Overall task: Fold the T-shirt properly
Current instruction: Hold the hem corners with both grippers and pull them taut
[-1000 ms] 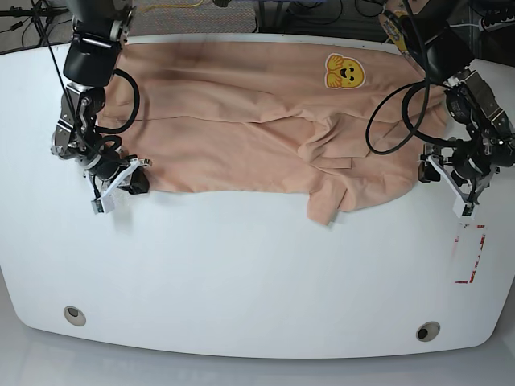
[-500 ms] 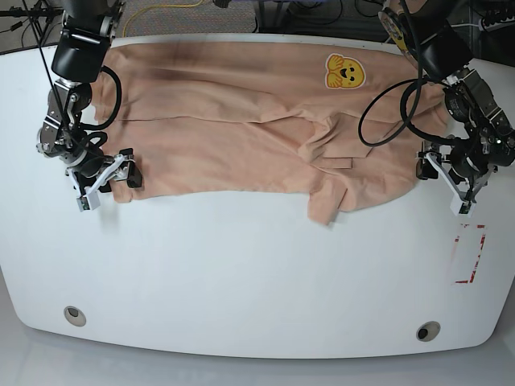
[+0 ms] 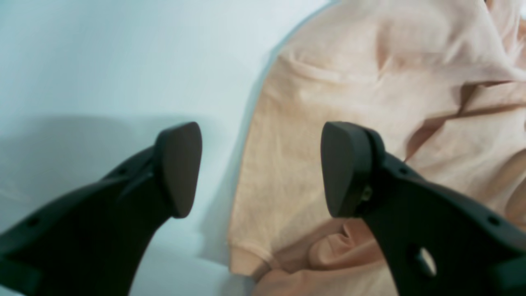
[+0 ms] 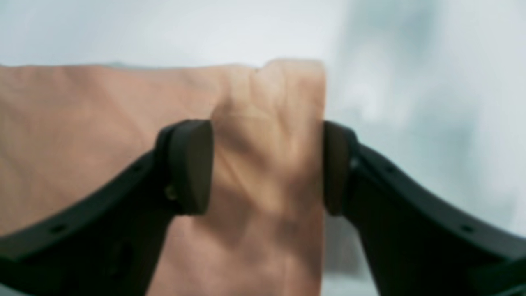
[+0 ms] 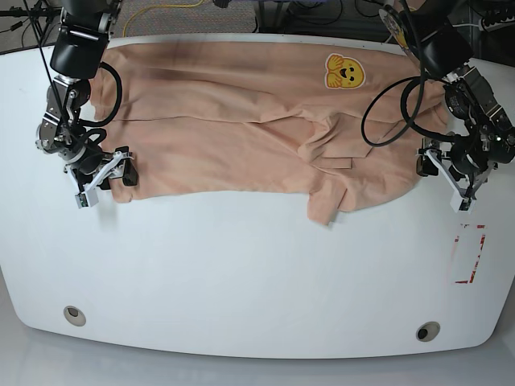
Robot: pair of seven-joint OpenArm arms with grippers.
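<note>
T-shirt (image 5: pixel 241 121): peach, spread across far half of white tabletop (image 5: pixel 241 273), front up, wrinkled toward one side.
Emblem (image 5: pixel 344 71): yellow print, near far edge of T-shirt.
Near hem: roughly straight along tabletop middle; one bunched flap (image 5: pixel 326 205) hanging past it.
Left gripper (image 5: pixel 445 178): beside T-shirt's edge, at base view's right.
Left fingers (image 3: pixel 181 168): spread wide, nothing between them; one over bare tabletop, other (image 3: pixel 347 164) over cloth.
Left wrist view: T-shirt (image 3: pixel 349 123) edge with stitched hem running between both fingers; cuffed corner (image 3: pixel 246 259) low in view.
Right gripper (image 5: pixel 103 174): at T-shirt's corner, at base view's left.
Right fingers (image 4: pixel 191 166): set apart, nothing held between them, T-shirt's corner beneath.
Right grip: blurred view; cloth is not pinched, merely lying beneath.
Red-outlined mark (image 5: pixel 468 253): on tabletop, near left gripper, apart from T-shirt.
Round holes (image 5: pixel 74 315): near tabletop's front corners.
</note>
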